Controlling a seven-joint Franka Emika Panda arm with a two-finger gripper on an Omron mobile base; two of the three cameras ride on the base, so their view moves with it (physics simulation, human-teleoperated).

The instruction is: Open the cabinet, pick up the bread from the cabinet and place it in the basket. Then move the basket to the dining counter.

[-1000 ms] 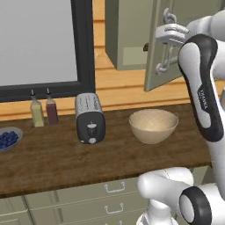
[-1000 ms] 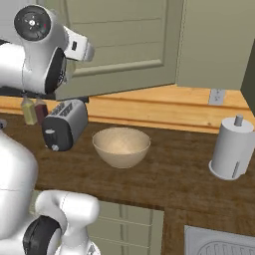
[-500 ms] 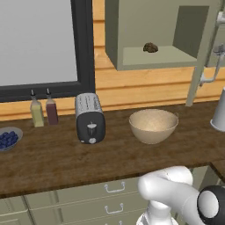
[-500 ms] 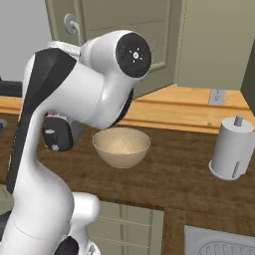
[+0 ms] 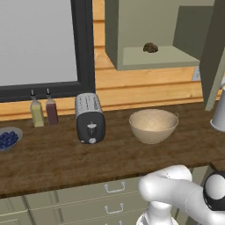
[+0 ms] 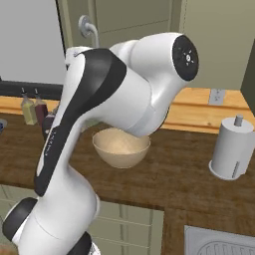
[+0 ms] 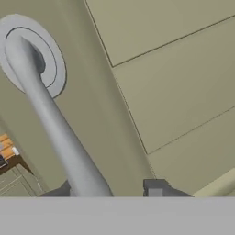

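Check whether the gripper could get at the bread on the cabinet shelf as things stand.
Probably not yet: the cabinet stands open and nothing blocks the bread, but the gripper is at the door handle, its fingers either side of the bar.

The silver bar handle (image 7: 55,133) runs off the bottom of the hand view between the hand's (image 7: 112,189) dark fingertips (image 7: 155,187), so the grip itself is hidden. In the right base view the white arm covers the dark toaster (image 6: 48,124) and part of the tan round basket (image 6: 121,148). The olive-green cabinet's (image 5: 154,57) open door (image 5: 214,52) is cut by the left base view's right edge.
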